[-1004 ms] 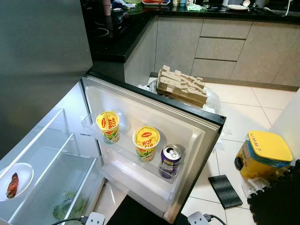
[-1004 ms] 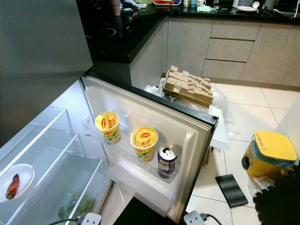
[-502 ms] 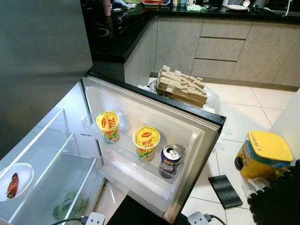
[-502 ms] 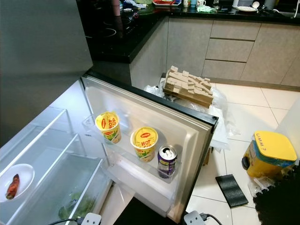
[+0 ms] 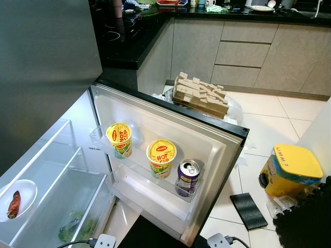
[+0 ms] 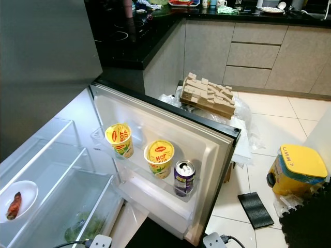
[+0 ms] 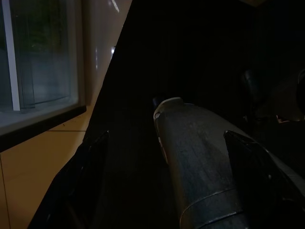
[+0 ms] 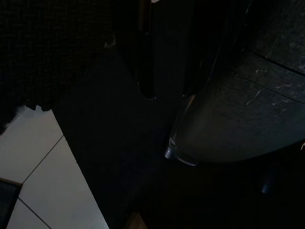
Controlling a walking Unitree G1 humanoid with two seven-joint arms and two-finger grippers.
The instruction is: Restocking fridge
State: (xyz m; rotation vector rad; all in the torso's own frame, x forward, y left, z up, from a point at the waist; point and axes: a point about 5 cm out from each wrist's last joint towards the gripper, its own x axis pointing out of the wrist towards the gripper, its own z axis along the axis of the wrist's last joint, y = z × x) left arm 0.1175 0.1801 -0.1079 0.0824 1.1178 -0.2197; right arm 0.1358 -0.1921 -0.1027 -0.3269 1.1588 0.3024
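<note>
No change over the last second: camera and scene hold still, so restocking is paused, nothing in hand. Open white fridge door [image 5: 207, 139] carries on its shelf two yellow noodle cups [image 5: 119, 139] [image 5: 161, 157] and a purple drink can [image 5: 187, 176], right of them. Far left, white plate with a reddish scrap [image 5: 14, 202] sits on the glass fridge shelf. Both arms hang idle in shade; left gripper and right gripper state: cannot tell. Yellow lidded tub [image 5: 289, 169] and black floor mat [image 5: 248, 211] lie right of the door, in any walk path.
</note>
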